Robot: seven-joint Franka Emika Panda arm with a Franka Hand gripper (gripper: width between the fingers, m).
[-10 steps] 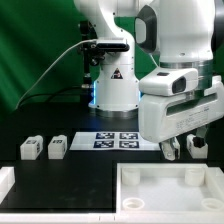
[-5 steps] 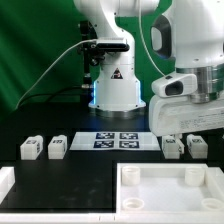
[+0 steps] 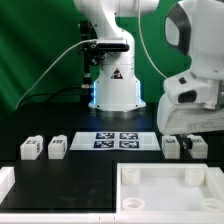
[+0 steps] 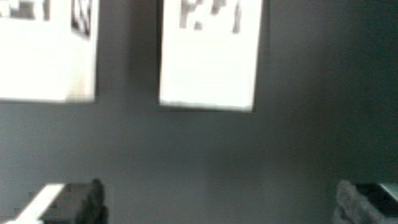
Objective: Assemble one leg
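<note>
One leg [image 3: 171, 146] stands on the black counter [image 3: 90, 175] just beside the marker board [image 3: 115, 140], on the exterior view's right. A second leg [image 3: 192, 146] stands just past it, farther from the board. A third leg [image 3: 57, 147] and a fourth leg [image 3: 30, 149] stand on the other side of the board.

In the wrist view two white legs show. They are blurry, and the edge of the picture cuts off their tags. I cannot tell which is which.

The gripper [image 4: 222, 205] is wide open and holds nothing. Only its two dark fingertips [image 4: 71, 205] show there, with bare counter between them. They are apart from the legs. In the exterior view the fingers are hard to see against the dark counter.

The arm [image 3: 195, 95] goes up from its white base [image 3: 113, 88] behind the marker board. It bends over and hangs above the first two legs. The picture's edge cuts off part of it.

A big white panel [image 3: 165, 185] lies in front of the board, and its right side is cut off. A strip of bare counter lies between the panel and the legs.
</note>
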